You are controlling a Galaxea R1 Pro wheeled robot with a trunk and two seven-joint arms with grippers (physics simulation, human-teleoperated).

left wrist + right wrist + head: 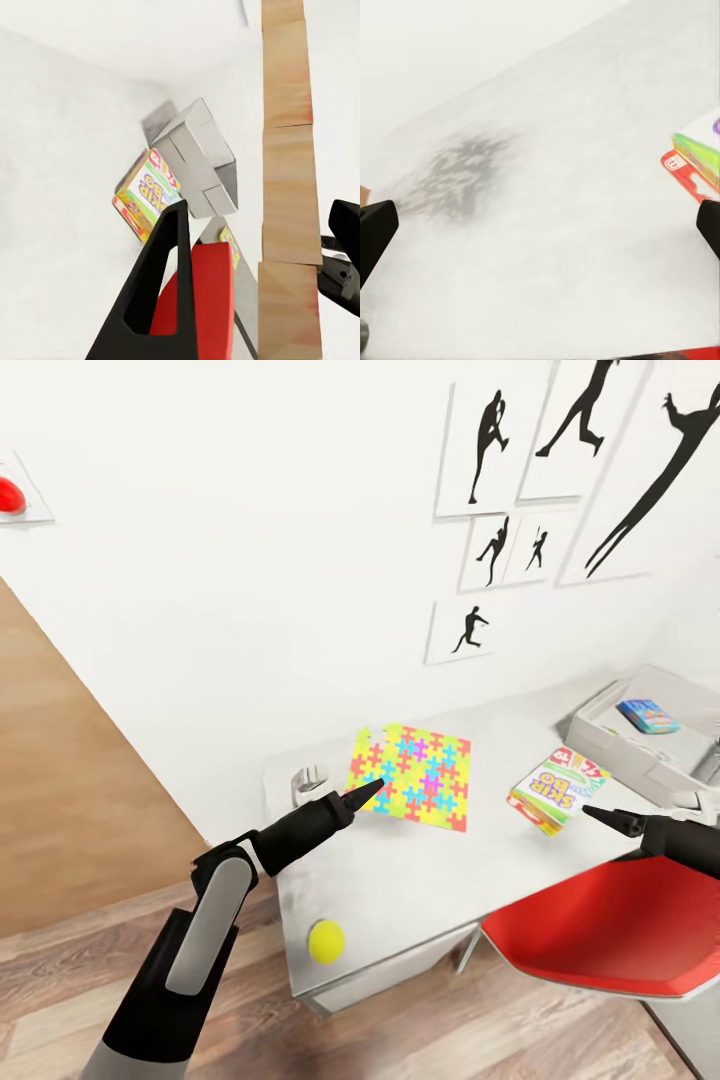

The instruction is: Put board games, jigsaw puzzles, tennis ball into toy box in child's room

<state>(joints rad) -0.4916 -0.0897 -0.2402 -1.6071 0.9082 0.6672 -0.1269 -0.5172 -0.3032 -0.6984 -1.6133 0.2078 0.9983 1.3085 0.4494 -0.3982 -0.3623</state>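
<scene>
A bright jigsaw puzzle (420, 772) is held above the white table (400, 880). My left gripper (366, 791) points over the puzzle's near-left corner, and the left wrist view shows this gripper (259, 221) holding the puzzle edge-on. The tennis ball (326, 941) rests near the table's front edge. A board game (558, 788) (146, 196) (697, 159) lies right of the puzzle. Beyond it stands the grey toy box (610, 732) (196, 154) with a blue box inside. My right gripper (603, 818) (540, 229) hovers open just in front of the board game.
A red chair (610, 930) (201, 300) is tucked under the table's right part, below my right arm. A small white part of my left wrist shows at the table's left edge. Silhouette prints (560, 490) hang on the wall behind. Wood floor (80, 960) lies to the left.
</scene>
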